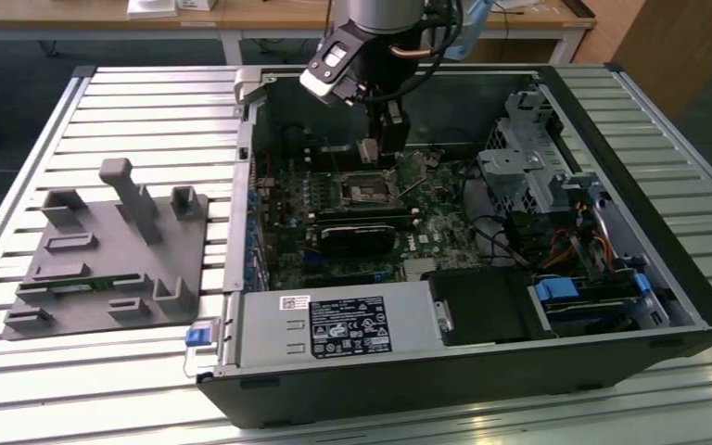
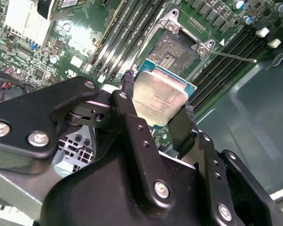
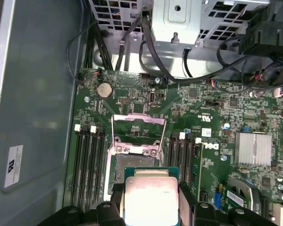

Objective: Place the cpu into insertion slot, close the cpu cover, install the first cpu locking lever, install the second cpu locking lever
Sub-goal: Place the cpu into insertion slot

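- The cpu (image 2: pixel 161 100) is pinched by its edges in the claw (image 3: pixel 151 203).
- It is held close over the insertion slot (image 2: pixel 172 51) and is not yet seated.
- The cpu cover (image 3: pixel 138 118) is seen raised open beside the slot.
- In the exterior view, the claw is found at 12 o'clock of the slot, inside the open computer case (image 1: pixel 455 394).
- A grey fixture (image 1: pixel 108 250) is set on the desk (image 1: pixel 146 102) at 9 o'clock of the case.

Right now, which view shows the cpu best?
Second wrist view: the cpu shows its whole metal top, gripped at two edges by the claw near the insertion slot. The first wrist view cuts off one edge. Exterior view: too small to tell.
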